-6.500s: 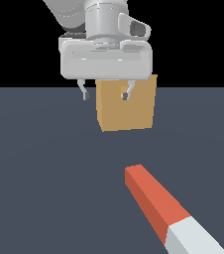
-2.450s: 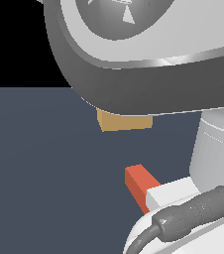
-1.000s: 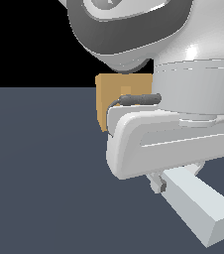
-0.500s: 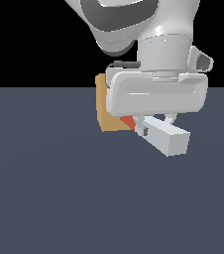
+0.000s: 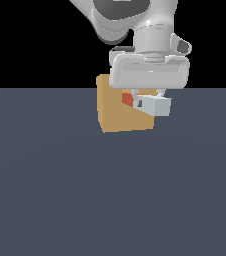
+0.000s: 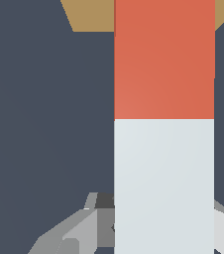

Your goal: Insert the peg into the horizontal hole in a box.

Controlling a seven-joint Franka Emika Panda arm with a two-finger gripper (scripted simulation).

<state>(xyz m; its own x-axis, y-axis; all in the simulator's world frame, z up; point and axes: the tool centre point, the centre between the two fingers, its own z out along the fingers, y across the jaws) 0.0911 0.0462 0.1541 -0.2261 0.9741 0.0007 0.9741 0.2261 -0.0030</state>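
Note:
My gripper [image 5: 149,102] is shut on the pale grey-white half of the peg [image 5: 152,105] and holds it level above the floor. The peg's red-orange end [image 5: 128,98] points at the tan box [image 5: 116,112] and sits against its face; the hole is hidden behind the peg. In the wrist view the peg [image 6: 163,124] runs lengthwise from between my fingers [image 6: 79,230] to the box [image 6: 91,15], red half toward the box.
The dark grey-blue floor [image 5: 110,200] spreads all around the box. My arm's white wrist housing [image 5: 149,72] hangs in front of the right part of the box's top edge.
I have carried the peg away from the camera toward the box. The red end, clear of the box half a second ago, now sits at its face.

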